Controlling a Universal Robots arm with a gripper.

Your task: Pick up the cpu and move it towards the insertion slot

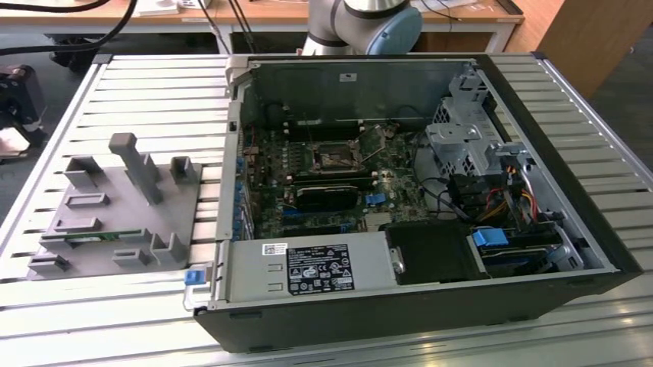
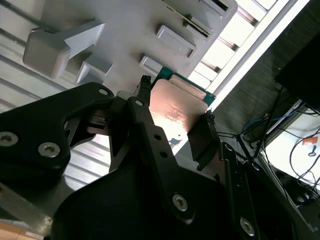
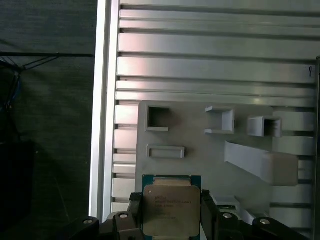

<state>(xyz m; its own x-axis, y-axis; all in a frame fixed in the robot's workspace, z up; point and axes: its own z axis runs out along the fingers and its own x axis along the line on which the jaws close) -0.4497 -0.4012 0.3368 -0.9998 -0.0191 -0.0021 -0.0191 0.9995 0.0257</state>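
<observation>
Transport is, by my judgement, the step in hand: the black gripper has its fingers set wide apart on opposite edges of the flat square cpu with silver lid and green rim, apparently held clear above the grey plastic fixture plate. The silvery-framed square insertion slot sits upper centre in the exterior view; reaching it would call for a level carry over the grey metal case wall.

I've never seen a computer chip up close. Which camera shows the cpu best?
The first wrist view: the cpu faces the camera squarely, its silver lid plain to see, held in the pincer. The second wrist view shows it slanted and partly behind the pincer.
</observation>
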